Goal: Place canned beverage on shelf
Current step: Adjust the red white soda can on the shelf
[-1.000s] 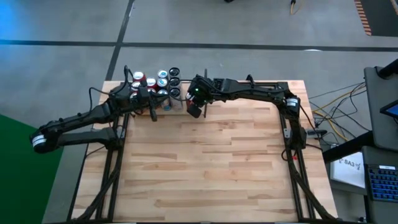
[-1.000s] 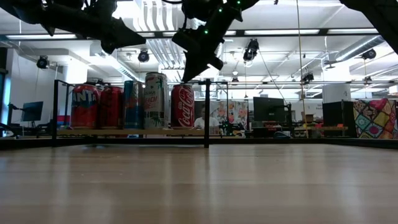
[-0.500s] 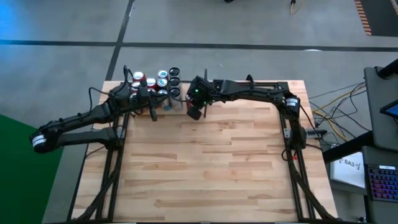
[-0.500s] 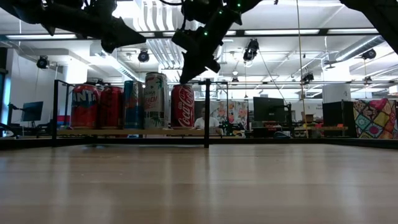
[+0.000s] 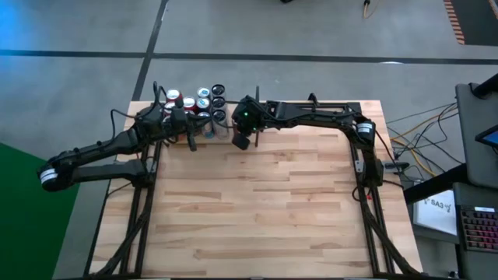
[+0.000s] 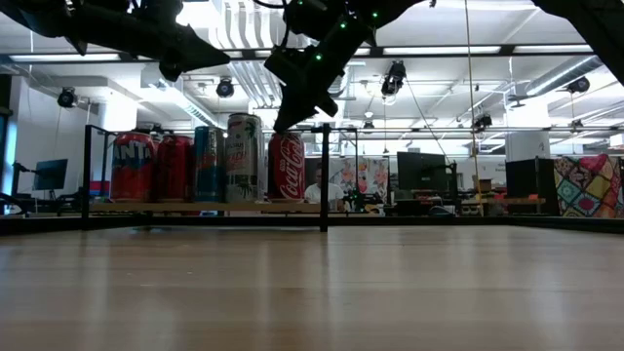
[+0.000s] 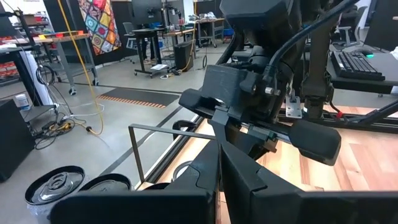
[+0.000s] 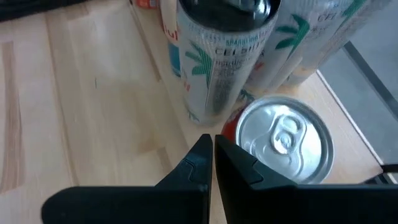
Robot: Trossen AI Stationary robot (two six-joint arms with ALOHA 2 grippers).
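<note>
a: where was your right gripper at that moment?

b: it hung just above the shelf, its two fingers pressed together with nothing between them. in its wrist view the tips sat right beside the silver top of a red can, close to its rim. whether they touched it, you couldn't tell.

a: and the cola can?

b: that was the same can. it stood upright on the shelf's wood board, at the end of the row next to the black upright rod.

a: what stood around it?

b: a tall white can with palm prints was just behind it in the wrist view. from table height you saw the row: two red cans, a blue one, a tall pale one, then the cola can.

a: your left gripper?

b: also closed on nothing, fingers together. it hovered over the far left corner of the table, above the cans, with several can tops below it in its own wrist view.
</note>
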